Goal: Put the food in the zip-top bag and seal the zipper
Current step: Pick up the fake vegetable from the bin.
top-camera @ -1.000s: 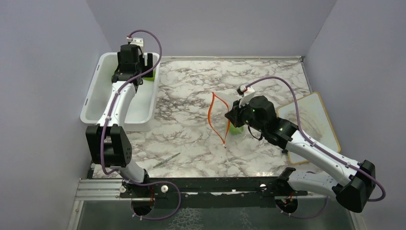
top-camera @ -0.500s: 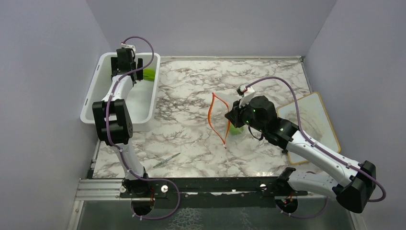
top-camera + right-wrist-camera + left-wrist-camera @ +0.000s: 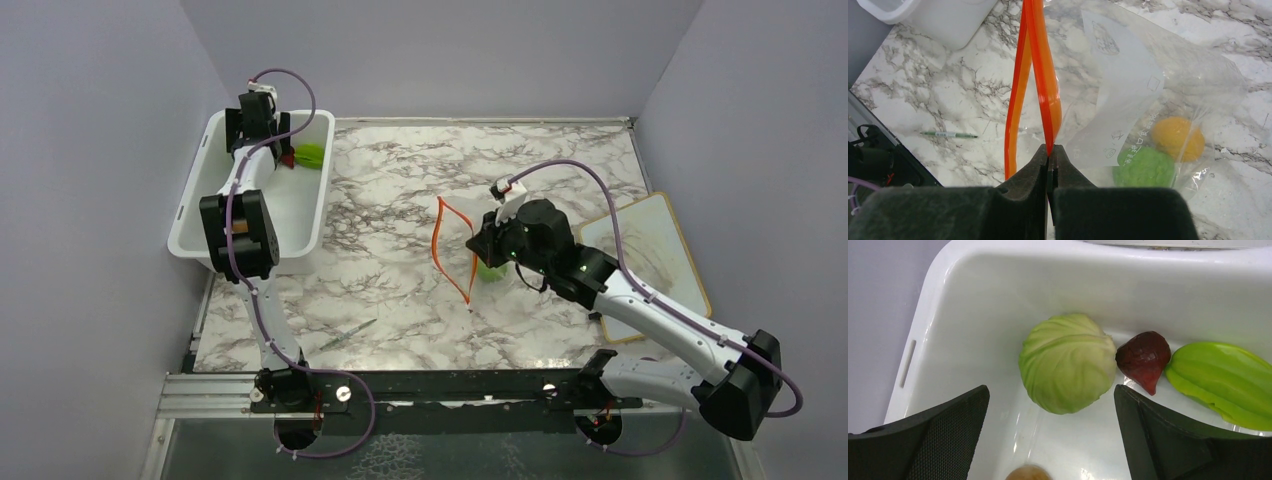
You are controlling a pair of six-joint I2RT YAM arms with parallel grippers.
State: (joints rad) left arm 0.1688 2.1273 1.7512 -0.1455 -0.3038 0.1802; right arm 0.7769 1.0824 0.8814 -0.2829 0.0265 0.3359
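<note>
Near the middle of the worktop, the right gripper [image 3: 1050, 150] is pinched fully together on 1 lip of the zipper [image 3: 1040, 75], holding the bag [image 3: 1128, 100] with its mouth agape. The film looks thin, crinkly and floppy, so the stiffer orange strip is probably the soundest hold. A green ball [image 3: 1144, 167] and an orange ball [image 3: 1178, 137] lie inside.

In the glossy white tub [image 3: 973, 300] at the far left corner, the left gripper [image 3: 1050, 387] hangs spread wide and empty, aimed at the cabbage [image 3: 1067, 362]. The cabbage is ribbed and round, likely light and apt to roll, so grip it across its middle. A dark red piece [image 3: 1144, 357] touches it.
</note>
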